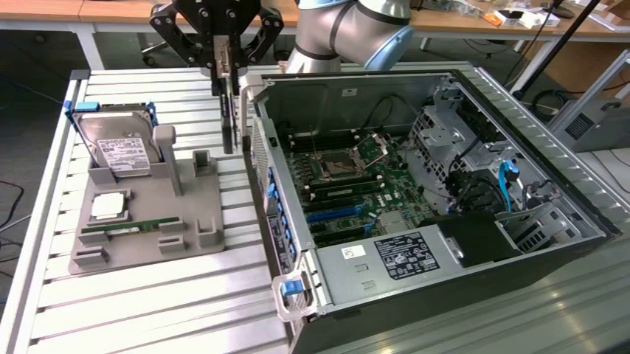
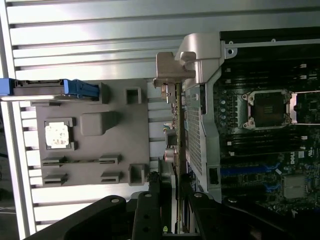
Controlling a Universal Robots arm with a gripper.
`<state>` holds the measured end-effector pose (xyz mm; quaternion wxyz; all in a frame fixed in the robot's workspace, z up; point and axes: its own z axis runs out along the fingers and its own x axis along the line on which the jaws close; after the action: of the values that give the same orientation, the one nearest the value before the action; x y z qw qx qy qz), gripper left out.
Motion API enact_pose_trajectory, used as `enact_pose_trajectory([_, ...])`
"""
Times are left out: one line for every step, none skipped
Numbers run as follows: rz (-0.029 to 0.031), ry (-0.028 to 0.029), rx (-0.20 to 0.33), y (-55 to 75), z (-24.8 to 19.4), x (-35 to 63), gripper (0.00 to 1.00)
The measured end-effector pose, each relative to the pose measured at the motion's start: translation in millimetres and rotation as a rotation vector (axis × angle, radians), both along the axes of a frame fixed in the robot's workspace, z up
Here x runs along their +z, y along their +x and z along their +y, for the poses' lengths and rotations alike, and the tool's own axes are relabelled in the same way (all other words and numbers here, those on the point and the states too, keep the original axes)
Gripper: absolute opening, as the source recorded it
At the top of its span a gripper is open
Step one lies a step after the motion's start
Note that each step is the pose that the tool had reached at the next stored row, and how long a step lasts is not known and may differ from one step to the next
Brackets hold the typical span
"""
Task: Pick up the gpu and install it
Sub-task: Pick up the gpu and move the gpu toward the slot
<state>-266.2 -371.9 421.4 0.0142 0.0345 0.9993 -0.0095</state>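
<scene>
The gripper is clamped on the upper edge of the gpu, which hangs edge-on, clear of the slatted table. It sits between the grey parts holder and the outer wall of the open computer case, just beside that wall. The card looks light, stiff and thin, but fragile. It is best held by its bare board edge, away from the connector edge and the silver bracket.

The gpu is dark, the claw black, the fixture grey, the drive's frame blue.
</scene>
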Motion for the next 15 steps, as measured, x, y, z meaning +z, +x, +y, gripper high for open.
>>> enact_pose_trajectory([0.0000, 0.0000, 0.000, 0.3, 0.0, 0.0, 0.27])
enact_pose_trajectory([0.0000, 0.0000, 0.000, 0.6, 0.0, 0.0, 0.27])
enact_pose_trajectory([0.0000, 0.0000, 0.000, 1.1, 0.0, 0.0, 0.27])
enact_pose_trajectory([-0.0001, 0.0000, 0.000, 1.6, 0.0, 0.0, 0.27])
enact_pose_trajectory([0.0000, 0.0001, 0.000, 2.0, 0.0, 0.0, 0.27])
enact_pose_trajectory([-0.0001, 0.0001, 0.000, 2.3, 0.0, -0.1, 0.27])
enact_pose_trajectory([0.0000, 0.0000, 0.000, 2.7, 0.0, 0.0, 0.27])
enact_pose_trajectory([0.0000, 0.0000, 0.000, 3.1, 0.0, 0.0, 0.27])
enact_pose_trajectory([-0.0001, 0.0000, 0.000, 3.5, 0.0, 0.0, 0.27])
enact_pose_trajectory([0.0000, 0.0000, 0.000, 3.8, 0.0, 0.0, 0.27])
enact_pose_trajectory([0.0000, 0.0000, 0.000, 4.3, 0.0, 0.0, 0.27])
enact_pose_trajectory([0.0000, 0.0001, 0.000, 4.8, 0.0, 0.0, 0.27])
enact_pose_trajectory([0.0000, 0.0000, 0.000, 5.5, 0.0, 0.0, 0.27])
enact_pose_trajectory([0.0000, 0.0000, 0.000, 6.1, 0.0, 0.0, 0.27])
enact_pose_trajectory([-0.0001, 0.0001, 0.000, 6.6, 0.0, 0.0, 0.27])
